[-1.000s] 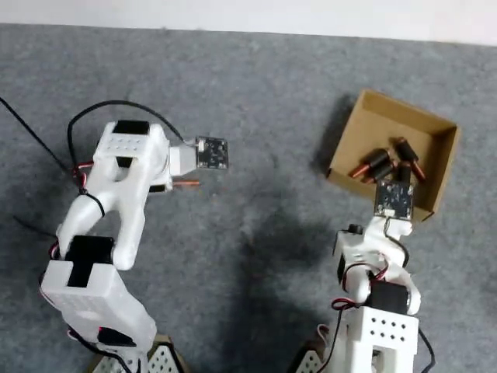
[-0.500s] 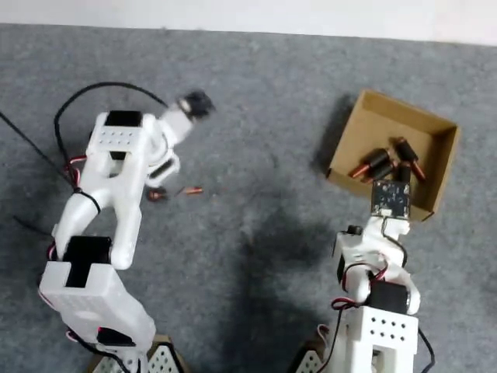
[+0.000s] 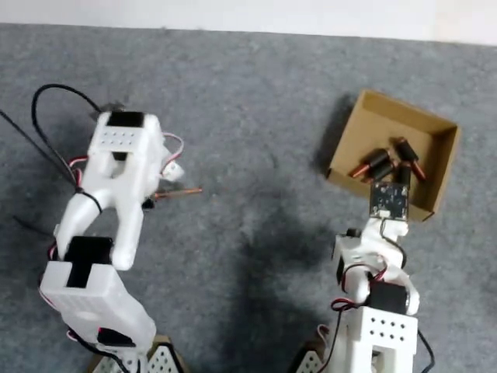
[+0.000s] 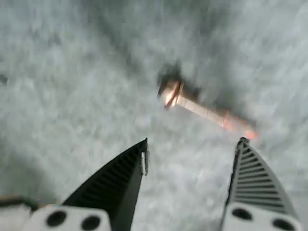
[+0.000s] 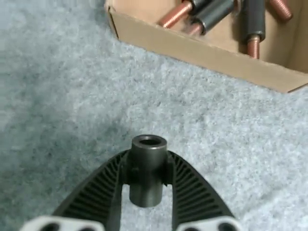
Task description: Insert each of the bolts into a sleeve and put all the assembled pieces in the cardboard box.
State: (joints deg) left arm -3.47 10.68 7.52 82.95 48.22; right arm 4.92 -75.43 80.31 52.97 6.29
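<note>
Copper bolt (image 4: 204, 109) lies flat on grey carpet (image 4: 72, 72), just ahead of L gripper (image 4: 192, 144), jaws wide. I'd drop straight and straddle the shank approx mid-length; view's blurry. R gripper (image 5: 147, 161) clamps sleeve (image 5: 147, 180) upright near cardboard box (image 5: 202, 53).

Grey felt-covered table (image 3: 264, 101); copper bolt (image 3: 186, 190) lying flat, left of middle; cardboard box (image 3: 373, 124) near right edge.
</note>
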